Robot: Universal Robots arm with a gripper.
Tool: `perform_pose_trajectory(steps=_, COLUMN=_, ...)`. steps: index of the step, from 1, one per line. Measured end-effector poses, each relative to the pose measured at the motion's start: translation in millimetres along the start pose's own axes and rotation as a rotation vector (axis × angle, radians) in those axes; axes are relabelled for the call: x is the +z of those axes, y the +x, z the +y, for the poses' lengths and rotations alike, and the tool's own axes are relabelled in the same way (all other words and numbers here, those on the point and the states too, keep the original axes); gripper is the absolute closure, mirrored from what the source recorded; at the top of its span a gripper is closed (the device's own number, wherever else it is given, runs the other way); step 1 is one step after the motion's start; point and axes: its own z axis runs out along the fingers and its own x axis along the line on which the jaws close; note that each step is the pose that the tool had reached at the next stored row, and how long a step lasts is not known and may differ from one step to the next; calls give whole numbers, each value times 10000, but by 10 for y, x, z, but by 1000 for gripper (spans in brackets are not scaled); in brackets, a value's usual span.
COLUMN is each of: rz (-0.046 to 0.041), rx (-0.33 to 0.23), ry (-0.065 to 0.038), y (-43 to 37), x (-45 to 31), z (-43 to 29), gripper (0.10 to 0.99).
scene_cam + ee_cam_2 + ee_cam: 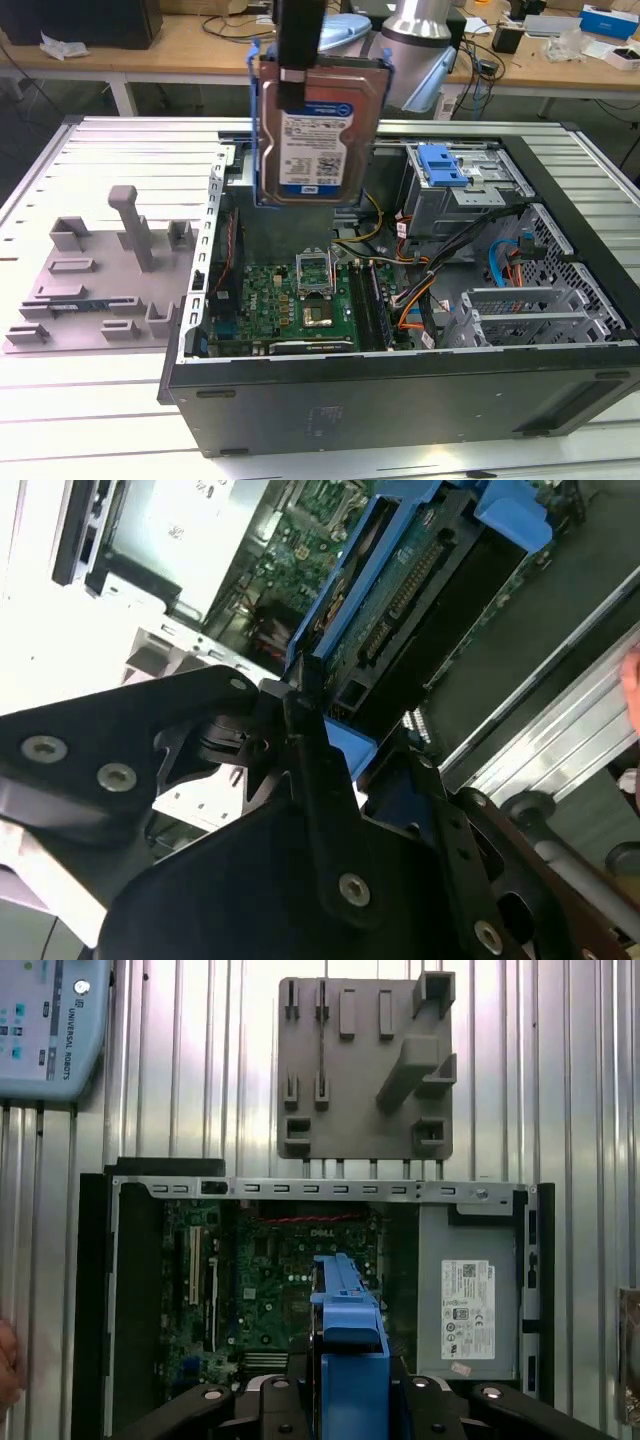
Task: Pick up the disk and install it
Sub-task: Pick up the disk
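Observation:
The disk [320, 130], a silver hard drive with a white-and-blue label in a bright blue carrier, hangs upright above the open computer case [400, 390]. My gripper [296, 72] is shut on its upper edge, one black finger reaching down over the label side. In the second wrist view the disk [400, 590] appears edge-on with its connector showing, clamped between the black fingers [300, 750]. From the first wrist view, the carrier's blue edge [348, 1330] sits over the motherboard [280, 1270], well above it.
A grey fixture plate [100, 280] with upright posts lies on the slatted table at the exterior view's left of the case. A blue ribbed clip [443, 165] sits on the drive cage. The power supply [468, 1300], a control pendant [45, 1020] and a hand [8, 1360] are in the first wrist view.

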Motion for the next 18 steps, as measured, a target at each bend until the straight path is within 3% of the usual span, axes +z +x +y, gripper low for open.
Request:
perform_pose_trajectory(steps=3, rz=-1, rx=0, ry=0, y=83, x=-7, z=-117, gripper=722)
perform_pose_trajectory(steps=8, rz=-1, rx=0, ry=1, y=223, x=-15, z=-255, gripper=722)
perform_pose_trajectory(steps=10, rz=0, rx=0, ry=0, y=317, x=-23, z=-374, gripper=722)
perform_pose_trajectory(steps=18, rz=-1, rx=1, ry=0, y=550, x=-44, z=-734, gripper=722)
